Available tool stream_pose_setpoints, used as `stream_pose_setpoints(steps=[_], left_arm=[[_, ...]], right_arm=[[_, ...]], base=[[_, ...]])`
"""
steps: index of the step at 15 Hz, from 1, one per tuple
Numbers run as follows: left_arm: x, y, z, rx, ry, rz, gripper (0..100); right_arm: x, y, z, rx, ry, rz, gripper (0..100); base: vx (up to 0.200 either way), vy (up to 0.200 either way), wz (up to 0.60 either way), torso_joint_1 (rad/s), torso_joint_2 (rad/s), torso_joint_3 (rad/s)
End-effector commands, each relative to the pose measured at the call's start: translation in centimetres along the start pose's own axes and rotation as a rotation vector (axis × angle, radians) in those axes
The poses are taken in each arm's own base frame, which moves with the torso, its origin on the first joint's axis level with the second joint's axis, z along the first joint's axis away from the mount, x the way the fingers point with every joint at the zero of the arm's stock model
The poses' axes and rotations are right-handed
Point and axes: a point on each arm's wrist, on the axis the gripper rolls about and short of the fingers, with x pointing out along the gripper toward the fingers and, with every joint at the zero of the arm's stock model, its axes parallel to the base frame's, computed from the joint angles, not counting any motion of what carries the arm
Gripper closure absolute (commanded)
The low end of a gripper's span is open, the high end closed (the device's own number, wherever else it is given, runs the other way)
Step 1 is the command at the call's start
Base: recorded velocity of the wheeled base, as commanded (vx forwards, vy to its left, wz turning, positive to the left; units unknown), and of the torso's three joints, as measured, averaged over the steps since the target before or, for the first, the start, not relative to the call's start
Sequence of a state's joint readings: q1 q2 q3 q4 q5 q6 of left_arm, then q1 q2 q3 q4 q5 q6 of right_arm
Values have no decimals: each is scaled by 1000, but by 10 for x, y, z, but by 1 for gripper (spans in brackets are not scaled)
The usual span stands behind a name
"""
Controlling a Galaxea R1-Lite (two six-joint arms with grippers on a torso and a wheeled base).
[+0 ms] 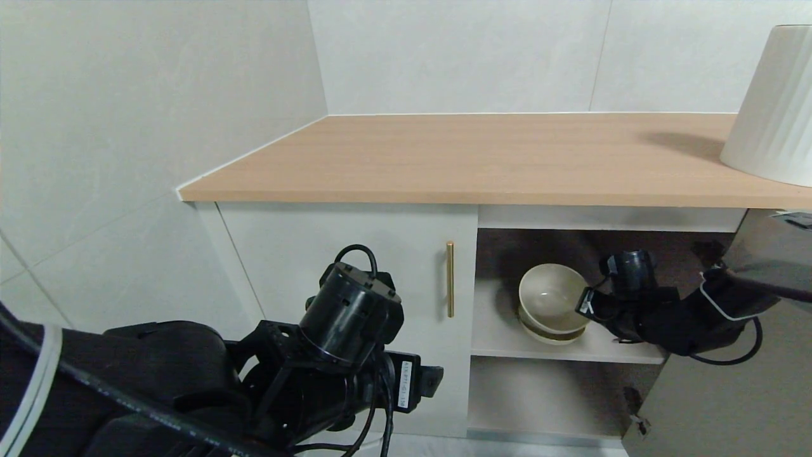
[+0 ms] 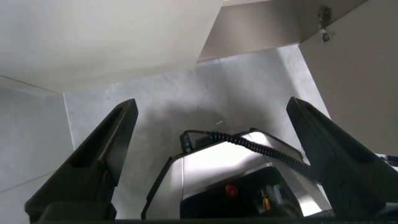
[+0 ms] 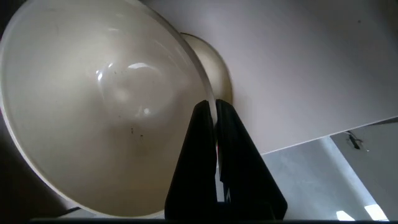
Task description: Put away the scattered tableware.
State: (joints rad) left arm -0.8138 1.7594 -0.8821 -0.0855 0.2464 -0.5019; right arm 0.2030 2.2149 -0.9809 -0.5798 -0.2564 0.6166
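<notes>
Gripping item: right claw (image 3: 216, 112), pinched narrow on the rim of a cream bowl (image 3: 106, 106), one finger inside the rim and one outside.

Held item: the cream bowl (image 1: 550, 297), at nine o'clock of the right claw (image 1: 587, 304). It is tilted with its mouth turned toward the room, and its underside rests in a second, lower dish (image 1: 547, 334).

Support: upper shelf (image 1: 628, 353) of the open cabinet bay. Both dishes stand on it, at three o'clock of the brass handle (image 1: 450, 279).

Surroundings: shut cabinet door (image 1: 330, 241) at nine o'clock of the bay; swung-open door (image 1: 710, 400) at four o'clock of it; wooden countertop (image 1: 495, 152) at twelve o'clock; white ribbed shade (image 1: 774, 108) on the counter's far right end.

Idle item: left claw (image 2: 211, 124), spread wide, holding nothing, pointed down at the floor, low at five o'clock of the shut door.

Status, as judged: the bowl is inside the cabinet and nested on the dish below, so placing is nearly done. Left to do: settle it level, let go, draw the arm out, probably shut the door. Whether more pieces wait elsewhere cannot be told.
</notes>
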Motion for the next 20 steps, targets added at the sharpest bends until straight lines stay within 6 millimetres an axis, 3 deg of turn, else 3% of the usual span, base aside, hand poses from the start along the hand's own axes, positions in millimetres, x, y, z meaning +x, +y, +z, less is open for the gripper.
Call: stream_pose_setpoints(steps=[1, 11, 12, 18, 20], left_arm=[[0, 0, 0, 0, -1, 1, 0], [0, 1, 1, -2, -2, 1, 0], [0, 1, 1, -2, -2, 1, 0], [-3, 4, 4, -15, -17, 5, 0], [-20, 11, 16, -45, -81, 1, 0]], right_arm=[[9, -3, -6, -3, 15, -14, 100], [14, -3, -9, -6, 21, -16, 100], [14, -2, -8, -5, 19, -15, 0], [9, -2, -6, -4, 18, -10, 0], [-15, 1, 3, -11, 1, 13, 0]], base=[[0, 0, 0, 0, 0, 0], [0, 0, 0, 0, 0, 0], [0, 0, 0, 0, 0, 0], [0, 0, 0, 0, 0, 0], [0, 0, 0, 0, 0, 0]])
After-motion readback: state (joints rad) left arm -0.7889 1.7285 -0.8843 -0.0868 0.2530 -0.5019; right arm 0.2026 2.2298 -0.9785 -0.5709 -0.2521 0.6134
